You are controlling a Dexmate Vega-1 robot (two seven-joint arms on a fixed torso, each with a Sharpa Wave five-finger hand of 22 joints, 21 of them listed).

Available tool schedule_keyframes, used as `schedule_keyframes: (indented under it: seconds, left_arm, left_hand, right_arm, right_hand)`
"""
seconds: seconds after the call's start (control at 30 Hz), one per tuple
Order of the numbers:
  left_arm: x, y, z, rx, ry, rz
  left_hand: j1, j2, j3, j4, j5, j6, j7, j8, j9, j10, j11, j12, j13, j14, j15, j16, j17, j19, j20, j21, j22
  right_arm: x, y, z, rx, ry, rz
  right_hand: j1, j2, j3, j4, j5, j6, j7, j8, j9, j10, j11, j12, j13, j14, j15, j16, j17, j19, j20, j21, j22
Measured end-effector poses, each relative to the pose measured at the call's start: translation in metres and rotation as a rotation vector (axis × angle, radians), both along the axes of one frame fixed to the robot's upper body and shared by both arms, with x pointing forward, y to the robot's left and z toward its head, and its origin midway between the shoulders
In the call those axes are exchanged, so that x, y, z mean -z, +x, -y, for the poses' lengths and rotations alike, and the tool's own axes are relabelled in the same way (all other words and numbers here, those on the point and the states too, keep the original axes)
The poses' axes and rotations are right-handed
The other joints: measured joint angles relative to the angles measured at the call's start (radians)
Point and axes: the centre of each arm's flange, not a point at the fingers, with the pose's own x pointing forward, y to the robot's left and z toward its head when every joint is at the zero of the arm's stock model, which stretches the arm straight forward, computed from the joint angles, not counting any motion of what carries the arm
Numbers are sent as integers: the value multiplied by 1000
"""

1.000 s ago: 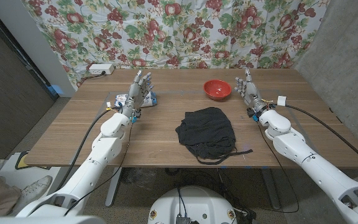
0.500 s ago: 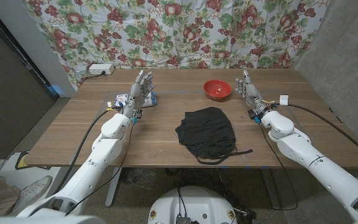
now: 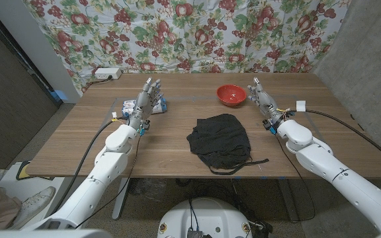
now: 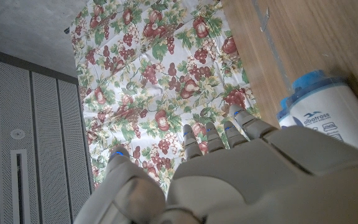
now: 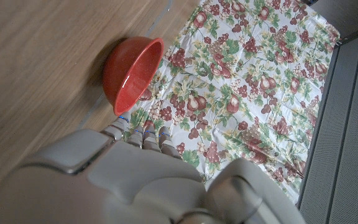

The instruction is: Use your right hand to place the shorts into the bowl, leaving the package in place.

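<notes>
1. Power strip (image 3: pixel 106 73): a white unit at the far left corner of the wooden worktop (image 3: pixel 170 149), against the fruit-print curtain (image 3: pixel 177 33).
2. Package (image 3: pixel 137 106): white with blue trim, on the left part of the worktop, partly hidden behind the left hand in the head view. The left wrist view shows it as a white pack (image 4: pixel 328 118) with blue edges and printed text, just beside the fingers.
3. Left hand (image 3: pixel 144 106): raised over the package, fingers (image 3: pixel 152 86) extended and apart, pointing toward the curtain. The fingers are released and grasp nothing. Whether the hand touches the package cannot be told.
4. Shorts (image 3: pixel 219 140): a black crumpled heap at the middle of the worktop, toward the near edge, between the two arms. A dark drawstring (image 3: pixel 240 165) trails from the heap toward the near edge. Neither hand touches the shorts.
5. Bowl (image 3: pixel 231 95): red, round, upright on the far part of the worktop, beyond the shorts and apart from them. The right wrist view shows its red wall and rim (image 5: pixel 132 71).
6. Right hand (image 3: pixel 263 102): just to the right of the bowl, fingers (image 3: pixel 255 86) extended and close together, pointing toward the curtain. The fingers are released and hold nothing. The hand is apart from the shorts.
</notes>
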Motion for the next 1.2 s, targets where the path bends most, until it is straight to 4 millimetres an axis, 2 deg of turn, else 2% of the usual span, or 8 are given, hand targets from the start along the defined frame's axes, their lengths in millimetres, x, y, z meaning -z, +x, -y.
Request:
schedule_keyframes:
  seconds: [0.23,0.6,0.67,0.9,1.2]
  left_arm:
    - [2,-1,-2,-6,-2,-3]
    - [1,-2,-4,-5,-2,-3]
    - [1,-1,-4,-5,-2,-3]
    - [-2,3,-4,-4,2,-9]
    - [-5,9,-2,11,11,-13]
  left_hand:
    - [0,0,-4,4,0,0,0,0,0,0,0,0,0,-5,-5,0,0,0,0,0,0]
    - [0,0,-4,4,0,5,5,0,0,0,0,0,0,-5,-5,0,0,0,0,0,0]
    - [0,0,-4,4,0,5,5,0,0,0,0,0,0,-5,-5,0,0,0,0,0,0]
    - [0,0,-4,4,0,5,5,0,0,0,0,0,0,-5,-5,0,0,0,0,0,0]
    - [0,0,-5,5,0,11,11,0,0,0,0,0,0,-5,-5,0,0,0,0,5,0]
  right_arm:
    - [-1,-8,-5,16,-58,2]
    - [-3,-17,-9,30,-126,2]
    - [-3,-18,-9,33,-137,0]
    - [-5,-23,-11,55,-207,-6]
    - [-12,-31,-18,79,-303,-1]
  right_hand:
    - [10,-1,4,-4,0,4,-4,0,0,-7,-7,0,0,-16,-5,-4,0,-9,-5,0,0]
    - [11,0,4,-12,8,4,-4,0,0,-11,-3,0,0,-20,-9,-4,0,-16,-5,0,0]
    - [25,1,4,-12,8,4,-4,0,0,-11,-3,0,0,-22,-11,-4,0,-16,-5,0,0]
    - [35,1,12,-20,9,-4,-11,0,0,-22,-14,0,0,-33,-14,-4,0,-27,-9,0,0]
    - [36,2,9,-23,15,-13,-12,0,0,-32,-14,0,0,-41,-16,-4,0,-39,-11,0,0]
